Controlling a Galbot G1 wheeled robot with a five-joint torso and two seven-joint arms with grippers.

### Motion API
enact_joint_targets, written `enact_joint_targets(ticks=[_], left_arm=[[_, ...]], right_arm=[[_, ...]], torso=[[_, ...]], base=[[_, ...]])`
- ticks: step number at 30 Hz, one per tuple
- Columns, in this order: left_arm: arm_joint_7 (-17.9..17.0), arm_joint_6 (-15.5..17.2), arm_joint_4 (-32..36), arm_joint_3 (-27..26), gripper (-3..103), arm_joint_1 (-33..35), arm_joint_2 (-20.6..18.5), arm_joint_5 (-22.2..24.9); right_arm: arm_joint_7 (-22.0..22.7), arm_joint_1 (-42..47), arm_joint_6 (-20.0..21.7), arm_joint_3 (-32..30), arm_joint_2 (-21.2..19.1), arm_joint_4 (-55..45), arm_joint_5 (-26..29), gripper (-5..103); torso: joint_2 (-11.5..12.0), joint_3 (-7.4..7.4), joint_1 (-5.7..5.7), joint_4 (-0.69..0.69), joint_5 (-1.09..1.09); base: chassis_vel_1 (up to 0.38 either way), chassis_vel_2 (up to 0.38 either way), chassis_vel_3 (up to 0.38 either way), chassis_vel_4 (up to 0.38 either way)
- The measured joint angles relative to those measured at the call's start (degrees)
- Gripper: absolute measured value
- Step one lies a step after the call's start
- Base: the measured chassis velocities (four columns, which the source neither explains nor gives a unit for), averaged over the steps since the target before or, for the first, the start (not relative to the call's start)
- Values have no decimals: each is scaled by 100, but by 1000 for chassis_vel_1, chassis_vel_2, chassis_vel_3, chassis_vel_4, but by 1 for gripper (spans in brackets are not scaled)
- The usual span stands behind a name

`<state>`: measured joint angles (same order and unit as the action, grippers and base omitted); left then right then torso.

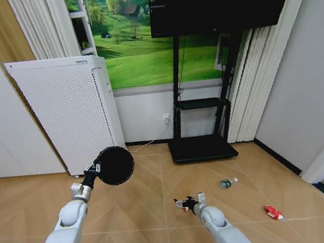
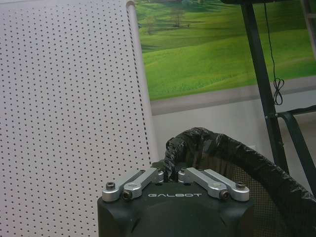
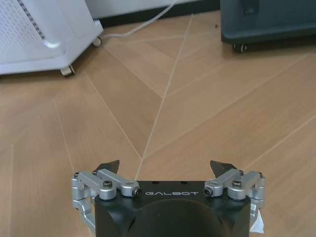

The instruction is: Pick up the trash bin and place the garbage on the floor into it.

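Overhead, the left tool [image 1: 95,169] is clamped on the rim of the trash bin [image 1: 116,165], held off the floor in front of the white perforated appliance [image 1: 69,117]. The right tool [image 1: 185,203], fingers spread apart, hangs low over the wooden floor [image 1: 154,215] with a red-and-white wrapper beside it. A small bottle [image 1: 228,182] and a red packet [image 1: 273,212] lie farther right, well apart.
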<state>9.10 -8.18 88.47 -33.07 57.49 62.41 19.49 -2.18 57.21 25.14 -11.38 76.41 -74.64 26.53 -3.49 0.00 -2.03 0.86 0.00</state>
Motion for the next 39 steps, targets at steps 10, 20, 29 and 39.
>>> enact_joint_targets(ticks=[10,20,29,39], left_arm=[[-32,57,119,-37,8,50,-55,58],[-11,115,367,-362,8,334,-133,165],[60,130,420,-519,8,413,-151,228],[251,129,326,-544,8,362,-132,333]], right_arm=[[190,-297,-59,109,186,778,-225,100],[736,-694,-256,122,541,1690,-740,100],[1221,-864,-148,54,681,2023,-871,100],[1355,-1102,-115,-49,779,2356,-862,100]], torso=[[0,0,0,1,0],[0,0,0,0,0],[0,0,0,1,0],[0,0,0,1,0]], base=[[0,0,0,0],[0,0,0,0],[0,0,0,0],[0,0,0,0]])
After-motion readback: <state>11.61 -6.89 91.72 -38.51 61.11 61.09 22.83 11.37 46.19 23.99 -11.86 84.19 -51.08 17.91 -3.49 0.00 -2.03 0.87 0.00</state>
